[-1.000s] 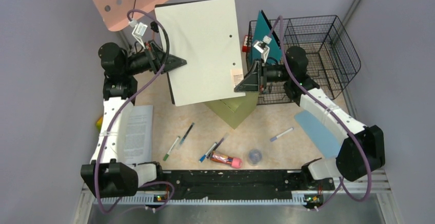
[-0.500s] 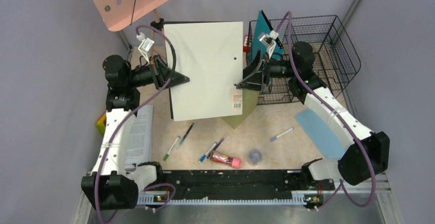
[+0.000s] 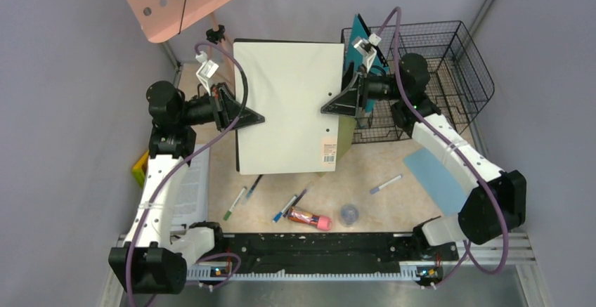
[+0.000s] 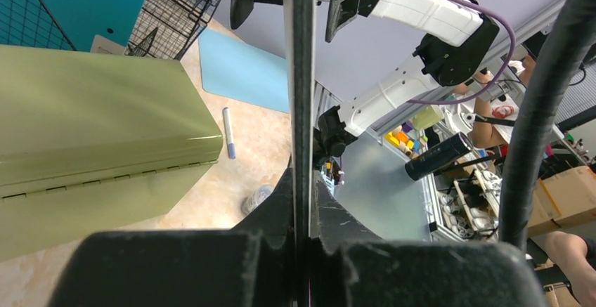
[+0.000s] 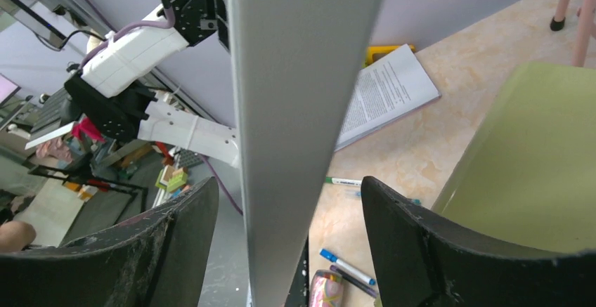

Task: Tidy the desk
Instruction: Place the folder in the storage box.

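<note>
Top external view shows you the beige marble worktop [image 3: 365, 163] ringed by grey walls [image 3: 63, 110], with a wire basket [image 3: 450, 61] at 2 o'clock. Your left pincer [image 3: 254, 119] grips the white folder [image 3: 288, 103] at its 9 o'clock edge. The right pincer [image 3: 329, 109] straddles the 3 o'clock edge, open. A second ago the folder sat skewed and the right pincer was tighter.

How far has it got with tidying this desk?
Early days, it seems. Done: a teal folder appears to stand in the wire basket. In hand: the left gripper clamps the white folder in the air, the right gripper open around its other edge. Left: pens, a blue sheet and printed papers lie loose on the desk.
</note>
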Robot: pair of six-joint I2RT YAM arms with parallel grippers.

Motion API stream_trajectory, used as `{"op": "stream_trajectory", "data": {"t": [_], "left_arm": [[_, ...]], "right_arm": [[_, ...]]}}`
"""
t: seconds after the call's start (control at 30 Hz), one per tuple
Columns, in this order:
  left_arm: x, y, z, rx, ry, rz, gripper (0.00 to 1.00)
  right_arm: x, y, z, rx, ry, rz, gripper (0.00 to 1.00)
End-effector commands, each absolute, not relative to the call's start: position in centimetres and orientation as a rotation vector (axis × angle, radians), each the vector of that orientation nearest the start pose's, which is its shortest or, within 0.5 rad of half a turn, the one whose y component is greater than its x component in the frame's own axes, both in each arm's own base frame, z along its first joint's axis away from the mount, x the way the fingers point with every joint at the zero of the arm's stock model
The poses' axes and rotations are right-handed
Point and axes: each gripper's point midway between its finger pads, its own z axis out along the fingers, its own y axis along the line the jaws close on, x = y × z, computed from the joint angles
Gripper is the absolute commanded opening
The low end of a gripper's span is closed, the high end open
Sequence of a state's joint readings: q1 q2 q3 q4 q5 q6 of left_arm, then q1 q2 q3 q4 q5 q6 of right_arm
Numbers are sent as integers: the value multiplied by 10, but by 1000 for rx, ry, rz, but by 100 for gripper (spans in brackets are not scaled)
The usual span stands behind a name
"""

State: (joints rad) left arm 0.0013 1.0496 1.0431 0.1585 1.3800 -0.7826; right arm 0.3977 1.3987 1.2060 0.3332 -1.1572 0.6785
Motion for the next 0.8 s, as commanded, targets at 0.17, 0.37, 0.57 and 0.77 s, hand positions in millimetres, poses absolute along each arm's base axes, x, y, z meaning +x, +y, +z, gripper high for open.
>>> {"op": "stream_trajectory", "data": {"t": [0.17,0.37,0.57,0.77], "left_arm": [[211,-184,391,736,1580,-1509,0],[214,-184,389,727,1583,-1507,0],[223,-184,389,703,1590,-1482,8],[237,-181,395,665,1612,-1414,98]], "right_arm": [[234,298,396,-951,1408,1669,44],[231,295,392,-948,1419,1659,7],[239,278,403,-892,1434,1588,0],[262,240,429,-751,1440,1438,0]]}}
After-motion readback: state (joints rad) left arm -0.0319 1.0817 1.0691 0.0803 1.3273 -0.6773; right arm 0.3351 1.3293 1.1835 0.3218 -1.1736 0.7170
